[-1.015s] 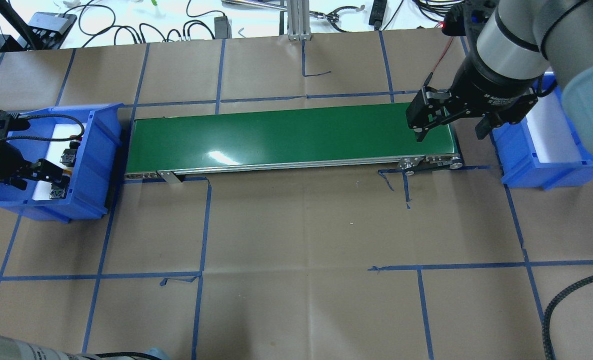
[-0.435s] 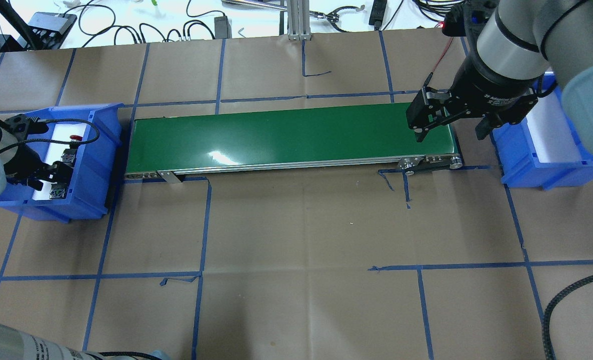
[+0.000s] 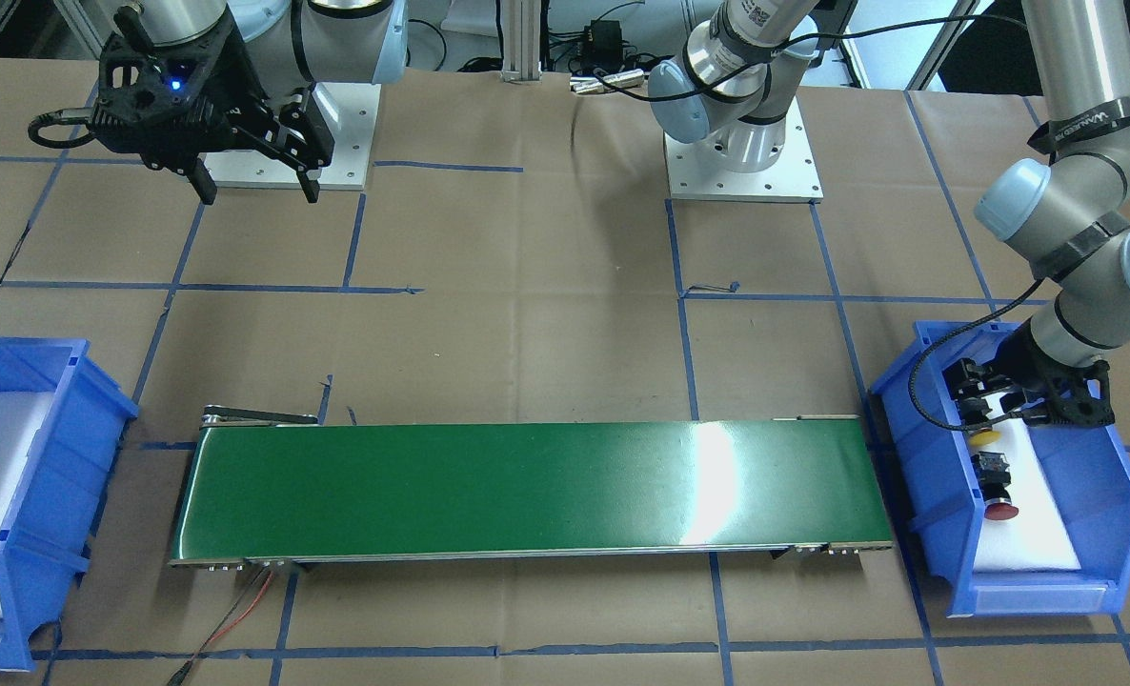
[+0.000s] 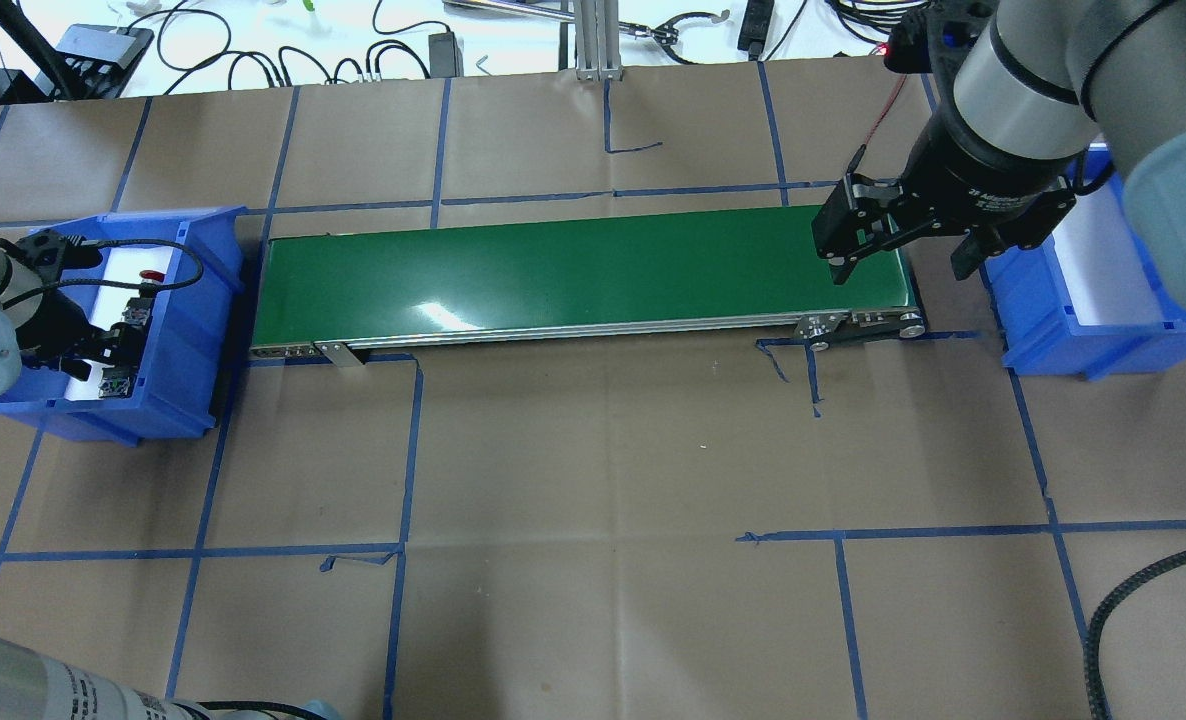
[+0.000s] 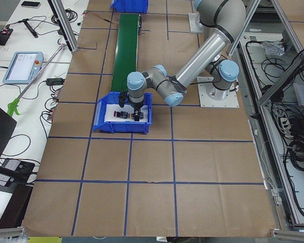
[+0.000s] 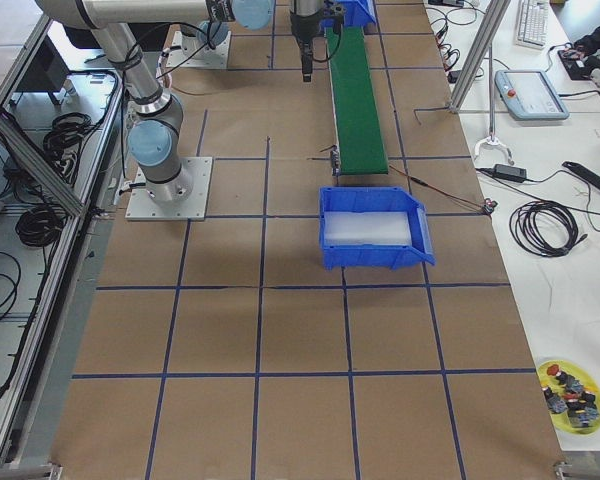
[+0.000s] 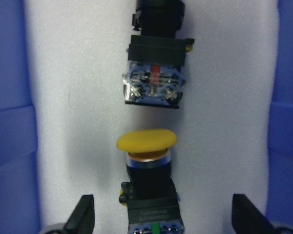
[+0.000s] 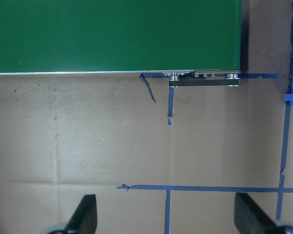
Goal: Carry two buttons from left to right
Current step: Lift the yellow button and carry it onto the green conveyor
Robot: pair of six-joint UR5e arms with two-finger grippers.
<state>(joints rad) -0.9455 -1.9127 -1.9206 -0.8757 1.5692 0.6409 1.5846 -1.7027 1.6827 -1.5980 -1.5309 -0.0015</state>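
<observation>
Left gripper (image 7: 164,214), jaws wide apart, straddles the yellow button (image 7: 147,161) in the bin (image 3: 937,495) at the table's left edge; red button (image 3: 996,486) just beyond, cap cut off in the wrist view. Right gripper (image 4: 901,262) hangs spread by the right end of the belt (image 4: 573,270)

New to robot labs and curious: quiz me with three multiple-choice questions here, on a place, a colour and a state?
1. Where are the yellow-capped push-button and red-capped push-button? A on the green conveyor belt; B in the blue plastic bin under the left gripper; C in the right gripper.
2. The bin's foam lining is: A white; B black; C pink.
3. The right gripper is: A open, empty; B shut on a button; C shut on a cable.
Answers: B, both lie on the foam, belt bare; A, plainly white; A, fingers spread, nothing between.
</observation>
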